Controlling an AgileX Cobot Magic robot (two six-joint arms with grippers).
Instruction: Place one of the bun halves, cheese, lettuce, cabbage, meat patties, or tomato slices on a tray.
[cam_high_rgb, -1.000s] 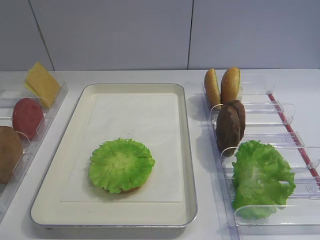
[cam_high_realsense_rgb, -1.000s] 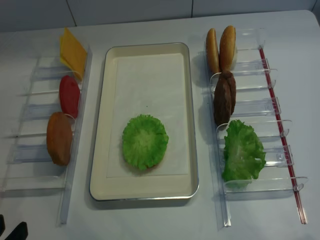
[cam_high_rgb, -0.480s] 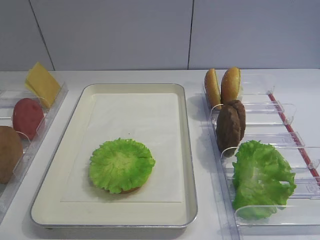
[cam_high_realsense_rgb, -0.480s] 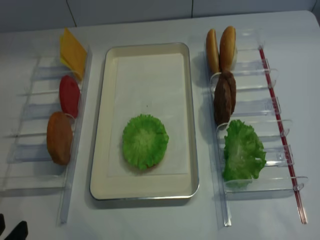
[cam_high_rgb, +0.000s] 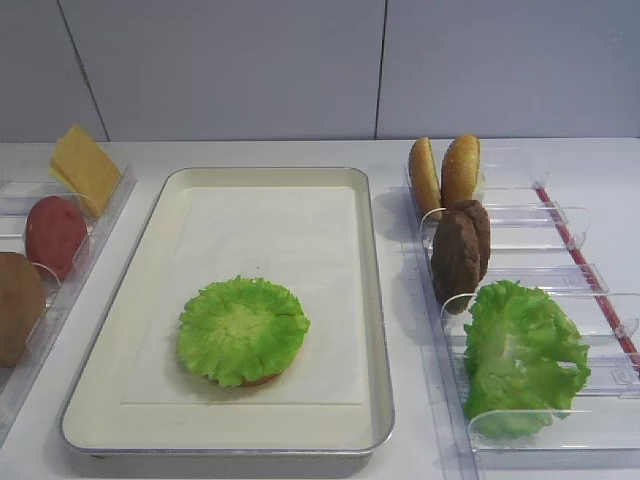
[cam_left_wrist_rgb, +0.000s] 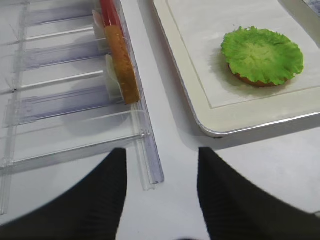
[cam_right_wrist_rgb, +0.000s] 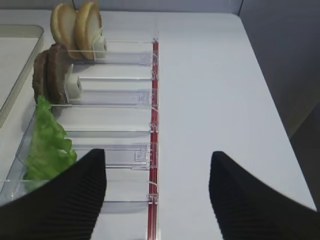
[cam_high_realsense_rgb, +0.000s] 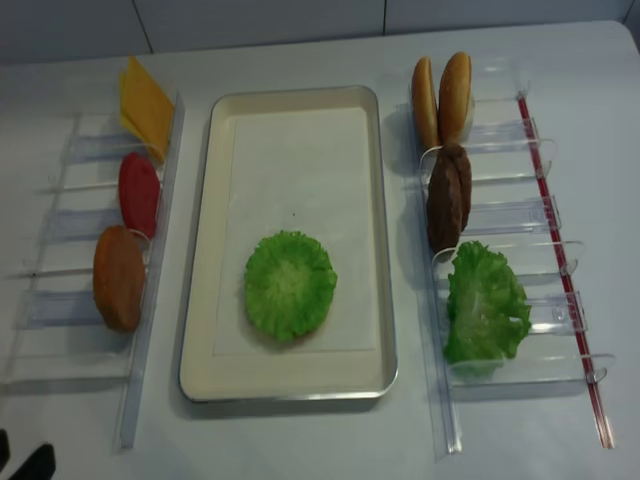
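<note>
**Lettuce on the tray, both arms back: risks for the next pick**

Lettuce (cam_high_rgb: 243, 329) lies flat on the near half of the tray (cam_high_rgb: 372, 260), covering a bun half whose brown edge peeks out beneath it; it sits on the white liner, away from every rim. From here the trouble would likely come with the next item.

On the left, the cheese (cam_high_rgb: 84, 167), tomato slice (cam_high_rgb: 54, 235) and a bun half (cam_high_rgb: 18, 307) stand on edge in a clear rack (cam_high_rgb: 82, 262). The left gripper (cam_left_wrist_rgb: 161, 186) hovers low over the table by the near end of that rack, jaws partly open and empty. A reach from there could clip the rack wall and shove the whole row, or tip the thin cheese flat, where it is hard to pinch.

In the middle, anything lowered off-centre onto the frilly lettuce may slide or drag the leaf off the bun. A fast descent could also crease or shift the liner.

On the right, two bun halves (cam_high_rgb: 445, 172), the meat patties (cam_high_rgb: 460, 252) and the cabbage (cam_high_rgb: 522, 355) fill the right rack (cam_high_rgb: 580, 275). The right gripper (cam_right_wrist_rgb: 157, 187) hangs above its near end, spread wide, holding nothing. The patties lean touching each other, so a pinch might lift both, and the loose cabbage could snag a finger on the way past
</note>
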